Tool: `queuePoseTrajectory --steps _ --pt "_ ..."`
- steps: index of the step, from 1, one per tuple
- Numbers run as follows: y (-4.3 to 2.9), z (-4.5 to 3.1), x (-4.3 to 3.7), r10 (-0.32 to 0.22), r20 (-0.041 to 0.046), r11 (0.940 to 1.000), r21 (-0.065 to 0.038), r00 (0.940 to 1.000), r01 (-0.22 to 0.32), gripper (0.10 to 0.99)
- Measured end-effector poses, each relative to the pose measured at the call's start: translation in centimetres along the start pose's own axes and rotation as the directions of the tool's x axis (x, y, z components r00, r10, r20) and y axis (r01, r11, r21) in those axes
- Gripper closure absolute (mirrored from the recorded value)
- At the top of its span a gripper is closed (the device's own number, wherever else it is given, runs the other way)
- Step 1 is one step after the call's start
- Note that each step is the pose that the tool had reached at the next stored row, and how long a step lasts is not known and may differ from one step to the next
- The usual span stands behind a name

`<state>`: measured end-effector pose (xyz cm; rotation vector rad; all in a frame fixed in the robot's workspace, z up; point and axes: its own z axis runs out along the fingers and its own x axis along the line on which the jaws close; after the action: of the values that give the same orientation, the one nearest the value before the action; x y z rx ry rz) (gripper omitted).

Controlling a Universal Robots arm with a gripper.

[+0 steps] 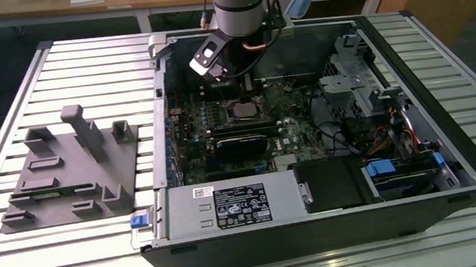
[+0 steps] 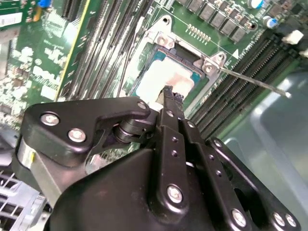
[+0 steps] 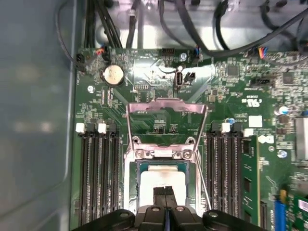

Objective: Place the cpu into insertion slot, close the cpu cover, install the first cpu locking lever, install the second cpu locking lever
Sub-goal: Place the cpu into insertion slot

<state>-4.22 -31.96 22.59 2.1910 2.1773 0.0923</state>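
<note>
The cpu (image 3: 161, 180) is lying seated in the insertion slot (image 3: 130, 187), with the cpu cover (image 3: 166, 106) being left swung up, probably for access. The gripper (image 3: 166, 191), clenched on nothing, is being held just above the chip.

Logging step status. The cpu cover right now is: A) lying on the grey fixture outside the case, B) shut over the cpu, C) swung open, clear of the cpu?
C: in the first wrist view the cpu cover is swung back off the insertion slot, with the cpu lying uncovered in it.
</note>
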Motion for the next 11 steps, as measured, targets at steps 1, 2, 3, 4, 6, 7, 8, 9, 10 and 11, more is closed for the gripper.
queuePoseTrajectory --steps 1,2,3,4,6,7,8,9,10,11 --pt "0.02 -0.32 0.0 0.0 0.0001 1.0 -0.002 1.0 0.0 0.98" --pt "0.04 -0.56 0.0 0.0 0.0002 1.0 -0.003 1.0 0.0 0.98" --pt "0.06 -0.74 0.0 0.0 0.0 1.0 -0.005 1.0 0.0 0.98" --pt "0.08 -0.97 0.01 0.0 0.0 1.0 -0.006 1.0 0.0 0.98" --pt "0.08 -0.96 0.01 0.0 -0.0002 1.0 -0.006 1.0 0.0 0.98" --pt "0.08 -0.97 0.01 0.0 -0.0004 1.0 -0.006 1.0 0.0 0.98" --pt "0.07 -0.97 0.01 0.0 -0.0006 1.0 -0.006 1.0 0.0 0.98" --pt "0.07 -0.97 0.01 0.0 -0.0009 1.0 -0.006 1.0 0.0 0.98" --pt "0.07 -0.97 0.01 0.0 -0.0013 1.0 -0.006 1.0 0.0 0.98" --pt "0.08 -0.97 0.01 0.0 -0.0016 1.0 -0.006 1.0 0.0 0.98"
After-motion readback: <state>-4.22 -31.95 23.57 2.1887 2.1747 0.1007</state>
